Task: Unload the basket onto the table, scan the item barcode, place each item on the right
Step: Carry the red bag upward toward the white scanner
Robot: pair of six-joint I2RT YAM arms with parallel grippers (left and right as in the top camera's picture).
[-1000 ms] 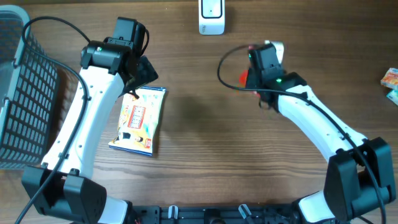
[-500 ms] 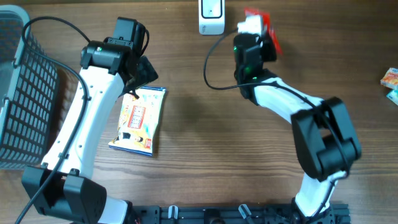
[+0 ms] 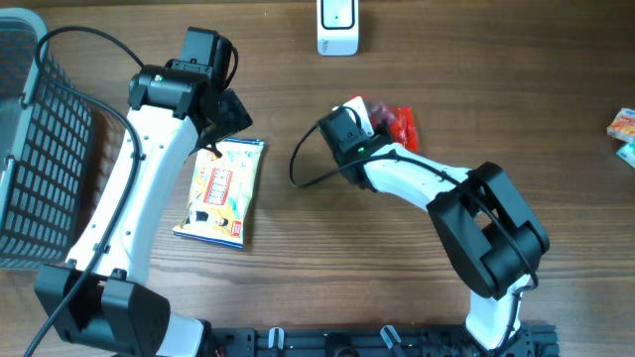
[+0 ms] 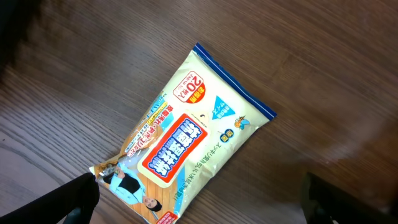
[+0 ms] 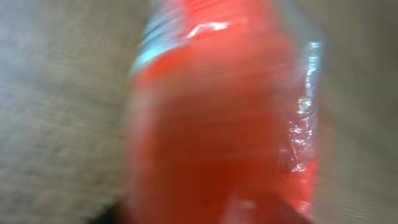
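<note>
A red plastic packet (image 3: 399,125) lies at the tip of my right gripper (image 3: 375,115) in the middle of the table, a little in front of the white scanner (image 3: 337,25). It fills the blurred right wrist view as a red packet (image 5: 217,124) and hides the jaws there. I cannot tell whether the fingers hold it. My left gripper (image 3: 224,127) stands open over the top end of a cream wet wipes packet (image 3: 221,189). In the left wrist view that cream packet (image 4: 199,130) lies flat between the spread fingertips (image 4: 74,199).
A dark wire basket (image 3: 30,149) stands at the left edge. Small coloured boxes (image 3: 623,131) lie at the right edge. The right arm's black cable (image 3: 303,159) loops over the table middle.
My right arm has swung from the back by the scanner down to the table middle, bringing the red packet along. The left arm and the cream packet have not moved.
</note>
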